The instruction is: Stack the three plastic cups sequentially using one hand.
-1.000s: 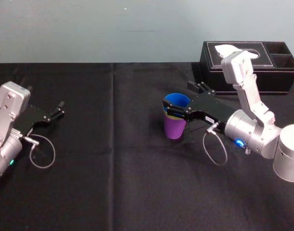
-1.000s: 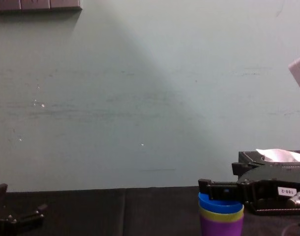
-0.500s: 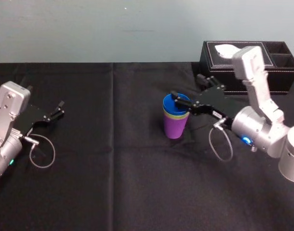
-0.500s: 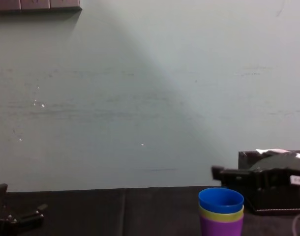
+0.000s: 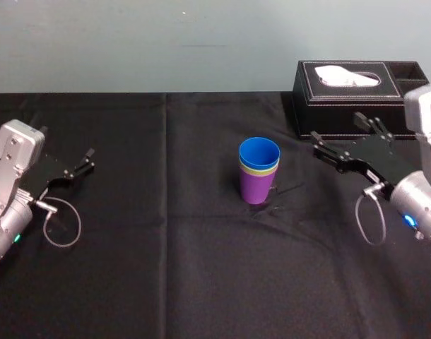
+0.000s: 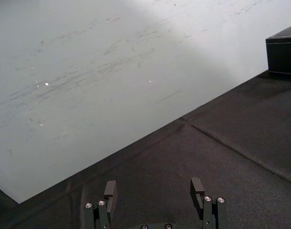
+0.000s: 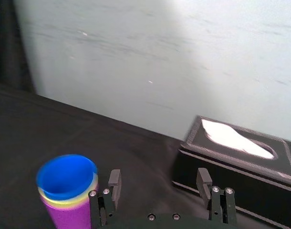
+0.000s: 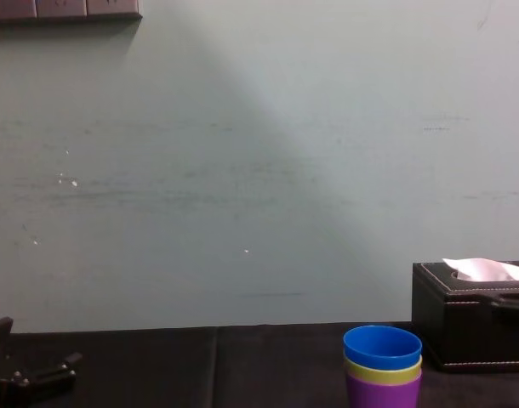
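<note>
The three plastic cups (image 5: pixel 258 169) stand nested upright mid-table: purple at the bottom, lime green as a thin band in the middle, blue on top. The stack also shows in the chest view (image 8: pixel 382 367) and the right wrist view (image 7: pixel 67 194). My right gripper (image 5: pixel 335 127) hovers to the right of the stack, apart from it, in front of the tissue box, open with nothing between its fingers (image 7: pixel 115 183). My left gripper (image 5: pixel 87 161) hovers open at the far left of the table, its jaws spread over bare cloth in the left wrist view (image 6: pixel 154 187).
A black tissue box (image 5: pixel 357 99) with a white tissue stands at the back right, just behind my right gripper. A black cloth (image 5: pixel 166 268) covers the table. A pale wall (image 8: pixel 242 170) runs behind.
My right gripper has drawn back to the right, away from the stack. The stack stays standing. The left arm has not moved.
</note>
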`<action>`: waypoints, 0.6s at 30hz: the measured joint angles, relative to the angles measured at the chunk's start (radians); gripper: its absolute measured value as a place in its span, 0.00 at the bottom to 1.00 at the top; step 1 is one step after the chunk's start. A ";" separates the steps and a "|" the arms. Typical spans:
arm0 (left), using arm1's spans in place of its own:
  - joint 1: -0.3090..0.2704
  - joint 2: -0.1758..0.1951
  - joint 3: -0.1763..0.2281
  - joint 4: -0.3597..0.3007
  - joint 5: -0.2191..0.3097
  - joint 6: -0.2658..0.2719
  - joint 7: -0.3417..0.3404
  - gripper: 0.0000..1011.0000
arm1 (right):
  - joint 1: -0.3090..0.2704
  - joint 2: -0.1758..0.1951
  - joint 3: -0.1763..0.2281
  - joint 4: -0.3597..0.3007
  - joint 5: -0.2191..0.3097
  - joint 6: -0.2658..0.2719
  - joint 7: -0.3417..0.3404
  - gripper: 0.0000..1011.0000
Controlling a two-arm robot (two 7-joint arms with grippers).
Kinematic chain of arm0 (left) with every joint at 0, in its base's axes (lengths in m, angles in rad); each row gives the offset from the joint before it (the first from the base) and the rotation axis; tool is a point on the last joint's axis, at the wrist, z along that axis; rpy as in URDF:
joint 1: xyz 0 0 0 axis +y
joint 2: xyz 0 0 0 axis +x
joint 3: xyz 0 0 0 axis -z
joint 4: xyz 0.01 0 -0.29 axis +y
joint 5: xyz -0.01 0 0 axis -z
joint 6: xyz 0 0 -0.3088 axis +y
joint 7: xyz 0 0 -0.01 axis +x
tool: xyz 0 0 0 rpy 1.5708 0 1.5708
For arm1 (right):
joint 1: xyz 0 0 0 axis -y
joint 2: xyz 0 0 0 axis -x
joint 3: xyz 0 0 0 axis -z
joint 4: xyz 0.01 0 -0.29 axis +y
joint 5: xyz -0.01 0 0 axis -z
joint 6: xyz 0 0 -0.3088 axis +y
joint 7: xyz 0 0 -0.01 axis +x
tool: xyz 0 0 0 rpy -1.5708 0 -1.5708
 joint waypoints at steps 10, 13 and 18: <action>0.000 0.000 0.000 0.000 0.000 0.000 0.000 1.00 | -0.036 -0.014 0.066 0.049 -0.010 -0.003 -0.022 0.99; 0.000 0.000 0.000 0.000 0.000 0.000 0.000 1.00 | -0.044 -0.022 0.078 0.060 -0.014 0.002 -0.027 0.99; 0.000 0.000 0.000 0.000 0.000 0.000 0.000 1.00 | -0.051 -0.030 0.088 0.071 -0.020 0.008 -0.032 0.99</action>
